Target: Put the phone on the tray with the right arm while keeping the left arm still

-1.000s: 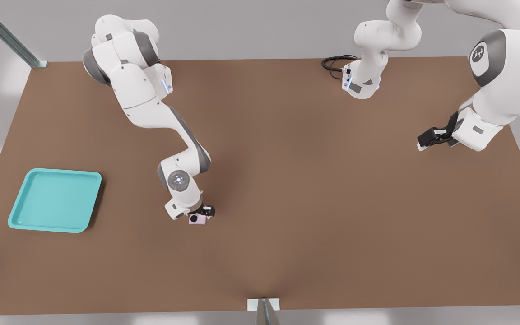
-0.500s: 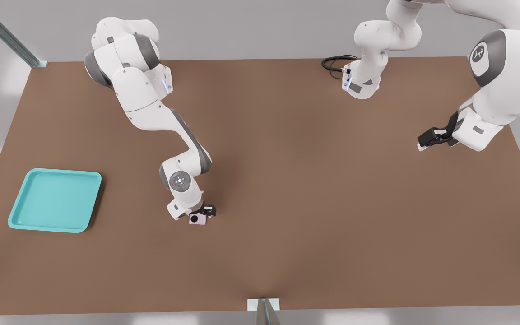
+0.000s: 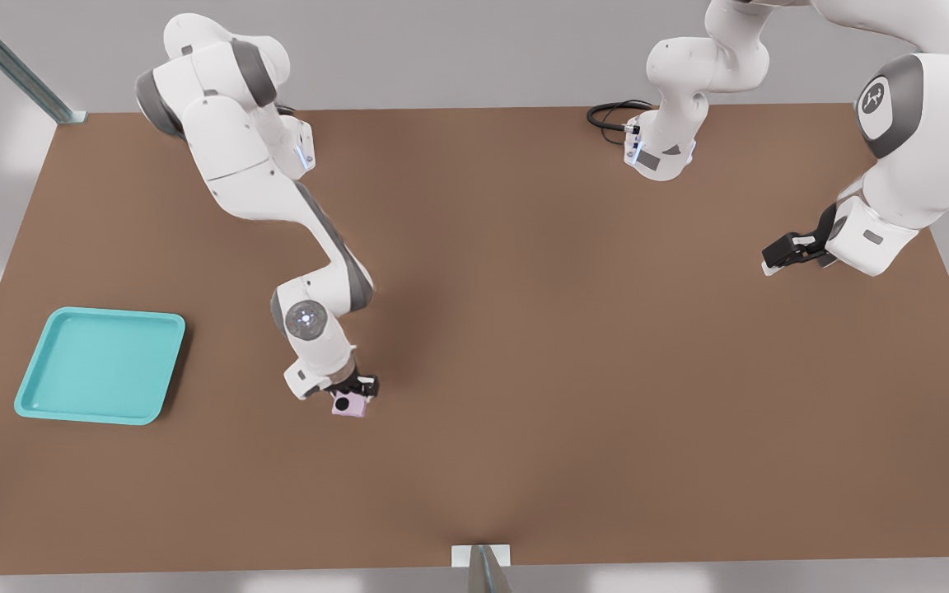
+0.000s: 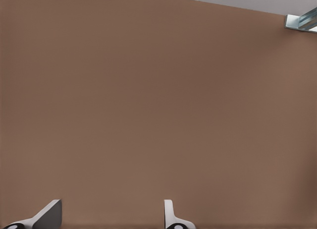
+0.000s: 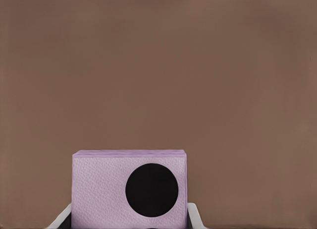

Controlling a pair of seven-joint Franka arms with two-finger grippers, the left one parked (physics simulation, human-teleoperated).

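Observation:
The phone (image 3: 348, 404), a small pale pink-lilac slab with a black circle showing, is held in my right arm's black gripper (image 3: 351, 394) near the middle of the brown table, left of centre in the front view. In the right wrist view the phone (image 5: 106, 187) sits between the two fingertips (image 5: 194, 216), which press its sides. The gripper is shut on it. The turquoise tray (image 3: 46, 394) lies flat near the table's edge at the front view's left, well apart from the gripper and with nothing in it.
The parked left arm (image 3: 895, 165) hangs over the table at the front view's right, its gripper (image 3: 787, 249) above the surface. A black cable (image 3: 610, 115) coils by that arm's base. A metal bracket (image 3: 481, 560) sits at the near table edge.
My right arm has swung toward the front view's left, carrying the phone a short way toward the tray. The left arm has stayed still.

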